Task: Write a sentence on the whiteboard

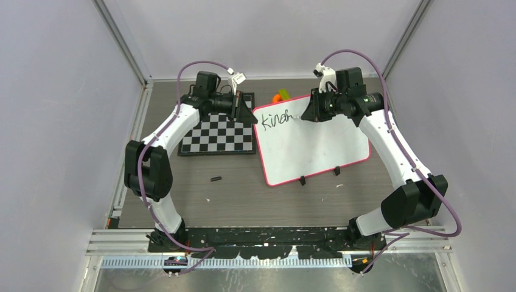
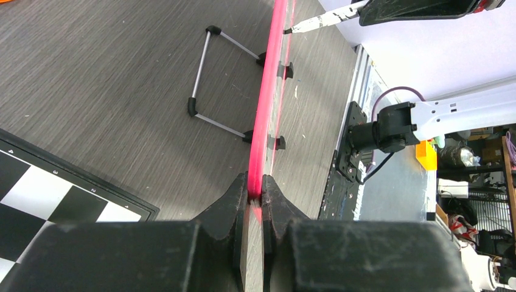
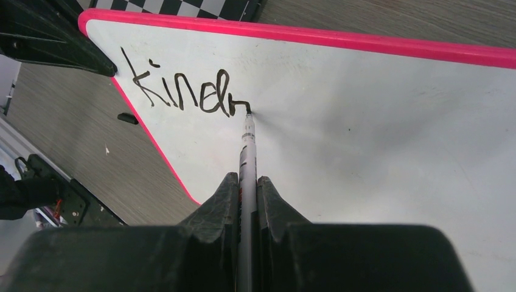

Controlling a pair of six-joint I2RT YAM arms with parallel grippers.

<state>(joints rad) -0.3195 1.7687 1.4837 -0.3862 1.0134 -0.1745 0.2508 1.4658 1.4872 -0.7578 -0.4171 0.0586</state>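
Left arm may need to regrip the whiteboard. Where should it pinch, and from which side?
Pinch the whiteboard on its pink frame at the far left corner, where the left gripper is clamped, coming from the checkerboard side, one jaw per face. It is a thin sheet with a wire stand behind, and that edge is clear of the writing and the marker.

The table (image 1: 201, 201) was a grey, wood-grained top, and a black-and-white checkerboard (image 1: 220, 135) lay flat on its far left. Just right of it the whiteboard (image 1: 316, 146) met the wood at its two black clips (image 1: 302, 180), with a wire stand (image 2: 210, 79) behind it. A small black piece (image 1: 215, 179) lay alone near the middle, and something orange and green (image 1: 280, 96) sat past the board's far edge.
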